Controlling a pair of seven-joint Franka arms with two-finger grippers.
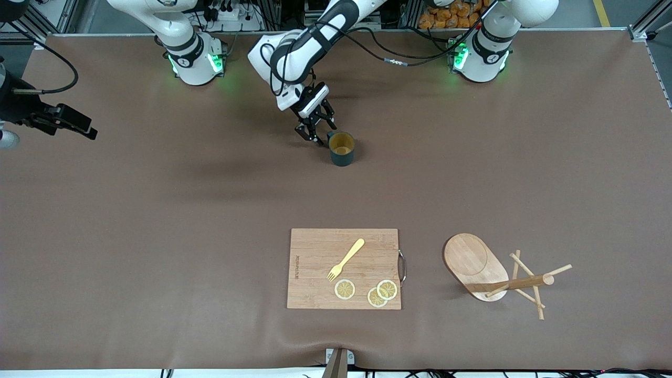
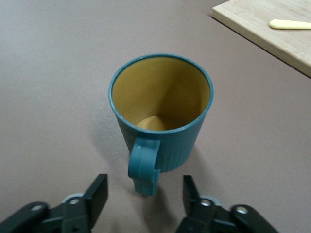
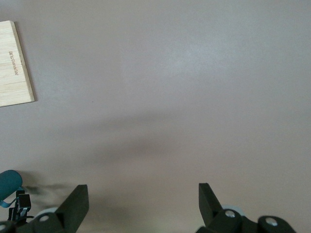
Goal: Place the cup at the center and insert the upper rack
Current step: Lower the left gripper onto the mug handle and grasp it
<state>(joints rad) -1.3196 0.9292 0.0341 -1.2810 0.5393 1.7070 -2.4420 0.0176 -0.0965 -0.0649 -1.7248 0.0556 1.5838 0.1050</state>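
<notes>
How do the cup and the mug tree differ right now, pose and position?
The cup stands upright, mouth up; the mug tree lies tipped over, post and pegs on the table. The cup is dark teal with a tan inside; the mug tree is light wood. The cup has the open left gripper at its handle; the mug tree has no gripper near it. Both rest on the table.

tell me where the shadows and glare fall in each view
Front view: green base lights tint the table; a soft shadow lies by the cup.
Left wrist view: the cup shades the mat toward the open left gripper; its inside is half shadowed.
Right wrist view: pale glare above, a dark band over the open right gripper.
</notes>
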